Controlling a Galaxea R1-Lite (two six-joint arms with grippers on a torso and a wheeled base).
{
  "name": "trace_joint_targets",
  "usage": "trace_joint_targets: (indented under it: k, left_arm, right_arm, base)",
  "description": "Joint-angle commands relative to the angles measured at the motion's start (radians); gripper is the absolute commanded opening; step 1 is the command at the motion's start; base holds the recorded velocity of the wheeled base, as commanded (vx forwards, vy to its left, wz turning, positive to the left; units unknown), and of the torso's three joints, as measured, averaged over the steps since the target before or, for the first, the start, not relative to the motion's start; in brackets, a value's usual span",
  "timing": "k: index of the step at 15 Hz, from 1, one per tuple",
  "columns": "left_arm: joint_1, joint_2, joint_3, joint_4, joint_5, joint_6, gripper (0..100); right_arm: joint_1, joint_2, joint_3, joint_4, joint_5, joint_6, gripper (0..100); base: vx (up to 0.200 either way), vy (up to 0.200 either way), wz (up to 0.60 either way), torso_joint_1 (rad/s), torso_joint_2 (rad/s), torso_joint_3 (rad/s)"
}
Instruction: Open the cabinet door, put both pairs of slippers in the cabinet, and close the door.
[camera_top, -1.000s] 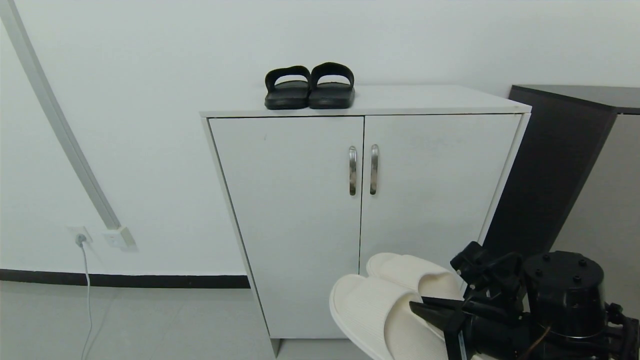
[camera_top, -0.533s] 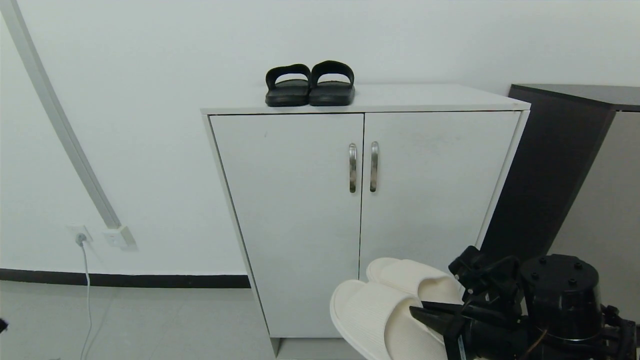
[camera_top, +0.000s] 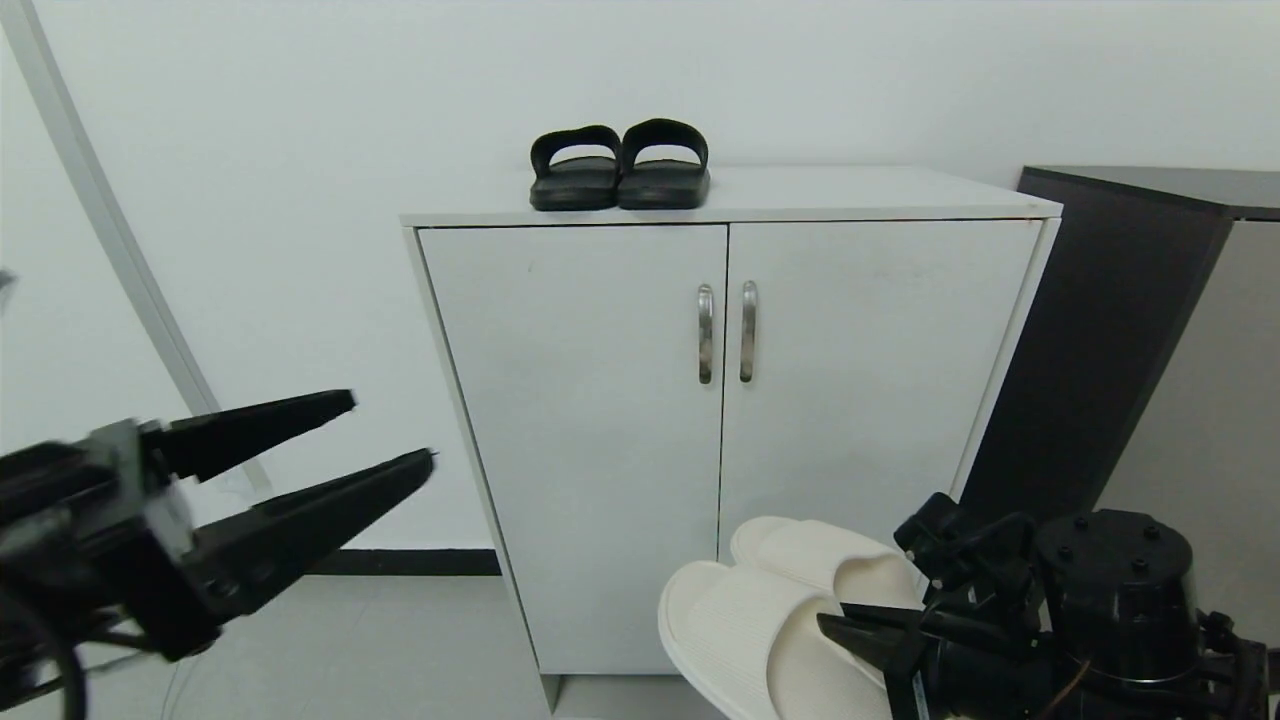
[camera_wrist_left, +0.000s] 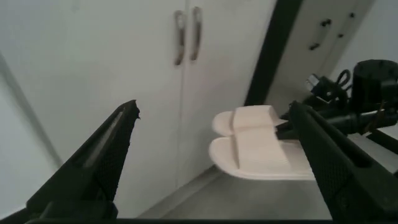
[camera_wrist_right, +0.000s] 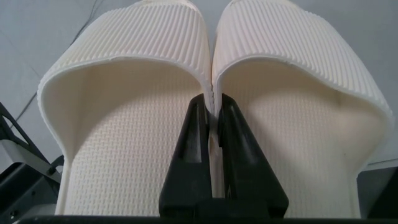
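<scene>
There are two pairs of slippers, four in all. The black slippers (camera_top: 620, 170) stand side by side and touching on top of the cabinet (camera_top: 580, 450), over its left door (camera_top: 580, 430), with their toes facing out.

The white slippers (camera_top: 770, 620) (camera_wrist_left: 255, 140) (camera_wrist_right: 143, 124) hang in the air, low in front of the right door (camera_top: 860, 380), toes toward the cabinet. The right pincer (camera_top: 830, 622) (camera_wrist_right: 214, 102) holds them. Its two fingers are narrow, one inside each slipper, and pinch the two adjoining inner edges together, so both slippers lie flat side by side.

The cabinet has two doors, both shut. Two upright metal handles (camera_top: 705, 333) (camera_top: 748, 331) stand just beside each other at the middle seam, one on each door.

The left pincer (camera_top: 392, 428) (camera_wrist_left: 214, 109) hangs to the left of the cabinet, at about mid-height. Its two fingers are spread wide with nothing between them and aim toward the cabinet. It is well apart from the handles and from both pairs.

One dark unit (camera_top: 1100, 330) stands just beside the cabinet on its right.
</scene>
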Motion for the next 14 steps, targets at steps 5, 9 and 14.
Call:
trace_joint_targets:
  k: [5, 9, 14]
  left_arm:
    - [-0.177, 0.512, -0.285, -0.264, 0.012, -0.075, 100]
    - [-0.306, 0.621, -0.404, -0.275, 0.024, -0.103, 100]
    - [-0.301, 0.655, -0.509, -0.179, -0.009, -0.105, 100]
  right_arm:
    - [-0.001, -0.006, -0.003, -0.004, -0.001, 0.001, 0]
    - [-0.001, -0.012, -0.002, -0.004, -0.001, 0.001, 0]
    - [0.0, 0.007, -0.003, -0.004, 0.002, -0.001, 0]
  base:
    - [0.0, 0.0, 0.0, 0.0, 0.0, 0.0]
    - [0.0, 0.0, 0.0, 0.0, 0.0, 0.0]
    - [0.0, 0.0, 0.0, 0.0, 0.0, 0.0]
